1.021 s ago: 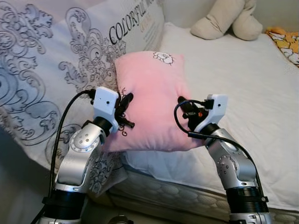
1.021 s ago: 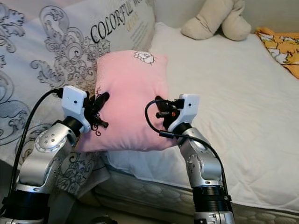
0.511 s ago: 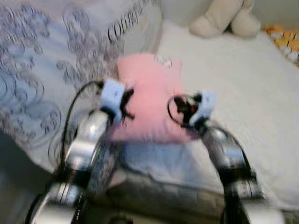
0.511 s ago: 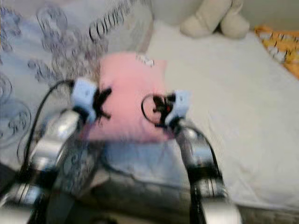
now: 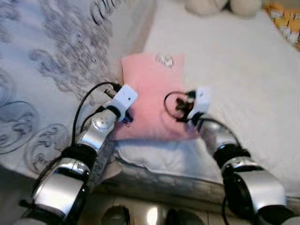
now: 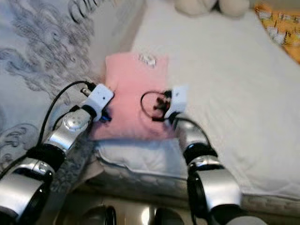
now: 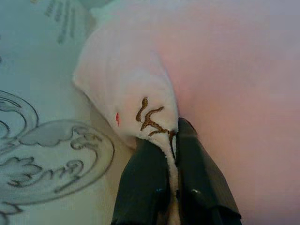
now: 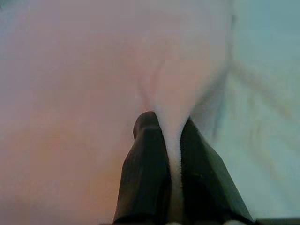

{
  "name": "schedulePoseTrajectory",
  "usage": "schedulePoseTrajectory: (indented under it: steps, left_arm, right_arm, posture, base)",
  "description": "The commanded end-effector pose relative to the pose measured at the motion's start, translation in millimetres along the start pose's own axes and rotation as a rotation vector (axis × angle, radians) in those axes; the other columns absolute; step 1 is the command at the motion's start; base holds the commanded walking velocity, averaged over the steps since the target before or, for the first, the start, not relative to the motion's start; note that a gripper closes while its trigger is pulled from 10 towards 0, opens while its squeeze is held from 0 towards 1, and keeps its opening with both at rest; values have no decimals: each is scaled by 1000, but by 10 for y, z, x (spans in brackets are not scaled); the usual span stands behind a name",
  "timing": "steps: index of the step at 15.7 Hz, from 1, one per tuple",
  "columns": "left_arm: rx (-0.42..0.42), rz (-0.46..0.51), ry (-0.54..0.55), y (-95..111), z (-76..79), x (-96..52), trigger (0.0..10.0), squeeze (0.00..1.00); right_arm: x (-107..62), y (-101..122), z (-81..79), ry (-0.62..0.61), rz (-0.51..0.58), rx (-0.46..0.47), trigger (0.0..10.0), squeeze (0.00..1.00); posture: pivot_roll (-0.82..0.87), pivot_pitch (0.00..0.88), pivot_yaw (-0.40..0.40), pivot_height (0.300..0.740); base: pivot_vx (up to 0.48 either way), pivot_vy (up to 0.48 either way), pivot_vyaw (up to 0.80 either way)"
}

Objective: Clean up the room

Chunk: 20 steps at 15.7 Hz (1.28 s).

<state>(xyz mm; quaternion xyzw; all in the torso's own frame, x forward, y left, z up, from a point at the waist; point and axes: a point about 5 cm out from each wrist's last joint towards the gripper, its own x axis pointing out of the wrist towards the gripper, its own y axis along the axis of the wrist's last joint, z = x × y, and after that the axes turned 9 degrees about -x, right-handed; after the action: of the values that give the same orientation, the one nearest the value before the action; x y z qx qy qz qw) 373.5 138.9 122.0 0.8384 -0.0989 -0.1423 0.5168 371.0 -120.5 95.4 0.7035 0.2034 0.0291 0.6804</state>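
Note:
A pink pillow with a small white emblem near its far edge is held between my grippers above the white bed, close to the bed's near edge. My left gripper is shut on the pillow's near left corner; the left wrist view shows pink fabric with brown stitching pinched between the black fingers. My right gripper is shut on the pillow's near right side, with a fold of fabric squeezed between its fingers.
A large grey-patterned white pillow with black lettering leans at the left of the bed. A beige plush toy sits at the far end, and an orange patterned cloth lies at the far right. The mattress edge runs below my arms.
The pink pillow has gone from held upright above the bed to held lower over it. Both arms have reached forward and down with it. The camera has tilted downward.

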Motion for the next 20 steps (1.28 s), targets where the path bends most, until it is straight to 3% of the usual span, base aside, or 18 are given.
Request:
schedulePoseTrajectory:
  steps: [1, 2, 3, 8, 13, 15, 18, 20]
  left_arm:
    - [49, -20, 113, -65, -249, -51, 10000, 0]
    - [64, -16, 162, -57, -348, -63, 10000, 0]
    - [89, 25, 215, 30, -489, -66, 10000, 0]
    - [208, 183, 348, 360, -791, -82, 10000, 0]
    - [265, 190, 404, 315, -980, -194, 10000, 0]
    - [298, 221, 461, 345, -1079, -268, 10000, 0]
    - [296, 314, 473, 441, -1042, -339, 10000, 0]
    - [347, 327, 436, 424, -956, -352, 10000, 0]
  right_arm:
    - [-58, -116, 125, -68, -34, 9, 10000, 0]
    - [-59, -138, 93, -57, -31, -21, 10000, 0]
    - [-42, -133, 35, -49, -9, 6, 10000, 0]
    - [59, 64, -166, 9, 84, 60, 10000, 0]
    - [92, 137, -255, 81, 92, -35, 10000, 0]
    - [88, 159, -240, 84, 111, -25, 10000, 0]
    - [69, 98, -221, 85, 94, -40, 10000, 0]
    - [60, 58, -227, 90, 82, -54, 10000, 0]
  posture:
    - [26, 276, -1, 740]
    - [31, 284, -2, 740]
    - [43, 292, -4, 740]
    - [60, 289, -9, 740]
    - [79, 284, -15, 740]
    - [86, 285, -15, 740]
    - [96, 284, -19, 740]
    - [98, 278, -22, 740]
  base:
    - [0, 0, 0]
    - [0, 0, 0]
    - [0, 0, 0]
    - [0, 0, 0]
    - [0, 0, 0]
    - [0, 0, 0]
    - [0, 0, 0]
    - [0, 0, 0]
